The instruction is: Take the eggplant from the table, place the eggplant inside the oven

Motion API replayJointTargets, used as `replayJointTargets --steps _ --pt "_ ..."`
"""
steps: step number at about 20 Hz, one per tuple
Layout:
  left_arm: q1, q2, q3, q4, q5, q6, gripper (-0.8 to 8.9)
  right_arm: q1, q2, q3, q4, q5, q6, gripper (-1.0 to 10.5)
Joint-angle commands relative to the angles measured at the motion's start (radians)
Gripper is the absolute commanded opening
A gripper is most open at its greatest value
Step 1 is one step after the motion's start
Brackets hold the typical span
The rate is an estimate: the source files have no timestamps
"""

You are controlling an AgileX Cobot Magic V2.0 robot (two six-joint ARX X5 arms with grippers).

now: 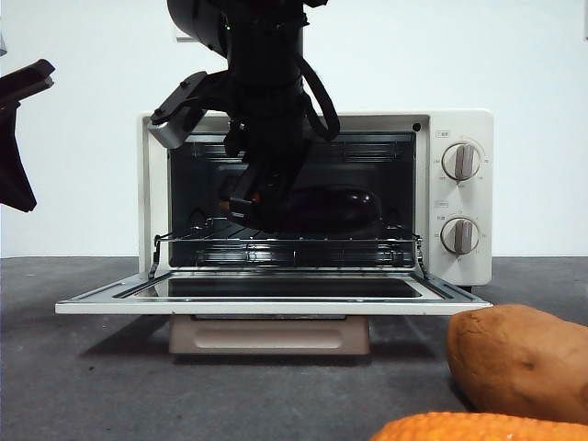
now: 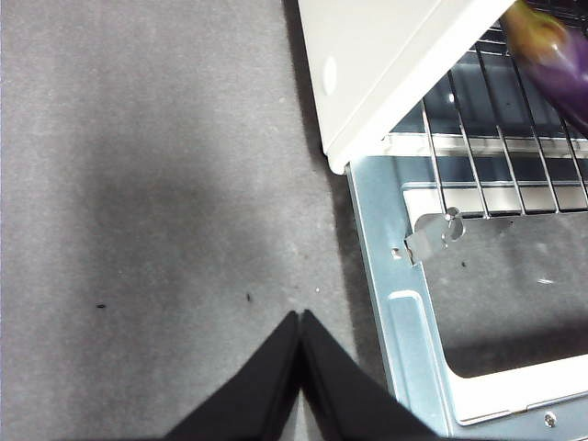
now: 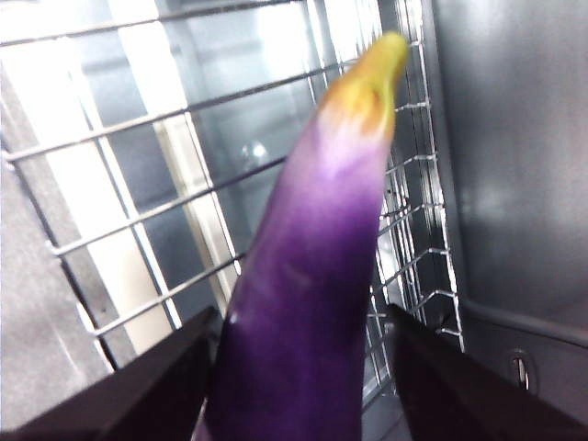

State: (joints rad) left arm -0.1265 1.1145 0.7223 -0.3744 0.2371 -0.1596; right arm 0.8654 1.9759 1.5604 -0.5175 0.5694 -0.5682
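**Eggplant inside the oven, right end effector around it**

Nearest the front camera, an orange corn cob (image 1: 459, 428) and a brown sweet potato (image 1: 519, 360) lie on the dark grey counter (image 1: 92, 386), untouched and well apart from the work. Behind them the oven (image 1: 459, 129) stands with its door (image 1: 276, 299) folded down flat, which leaves the cavity free for an arm coming in from above and in front.

Farther in, the right end effector (image 3: 299, 367) reaches into the cavity over the wire rack (image 1: 285, 246). Its 2 jaws stand apart on either side of the eggplant (image 3: 312, 276), close to the purple skin; whether they press it or have just slackened cannot be told. The eggplant lies along the rack, stem tip pointing toward the oven's left side, so it looks delivered or nearly so.

The left end effector (image 2: 299, 367) waits beside the door's corner above bare counter, jaws pressed together and holding nothing.
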Motion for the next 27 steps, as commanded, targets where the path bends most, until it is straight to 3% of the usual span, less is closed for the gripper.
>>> replayJointTargets --steps 1,13,21,24,27 --pt "-0.001 0.01 0.005 0.005 0.003 -0.003 0.06 0.022 0.025 0.016 0.019 0.008 0.019 2.9" --pt "-0.001 0.114 0.005 0.013 0.015 0.017 0.06 0.059 -0.003 0.016 0.016 0.007 0.019 2.9" --pt "-0.001 0.36 0.005 0.056 0.212 0.043 0.06 0.111 -0.198 0.017 -0.033 -0.008 0.064 2.5" --pt "0.0 0.412 0.005 0.052 0.256 0.055 0.06 0.136 -0.311 0.017 -0.046 -0.036 0.083 1.9" --pt "0.004 0.447 0.005 0.029 0.363 0.09 0.06 0.147 -0.405 0.017 -0.046 -0.053 0.09 1.3"
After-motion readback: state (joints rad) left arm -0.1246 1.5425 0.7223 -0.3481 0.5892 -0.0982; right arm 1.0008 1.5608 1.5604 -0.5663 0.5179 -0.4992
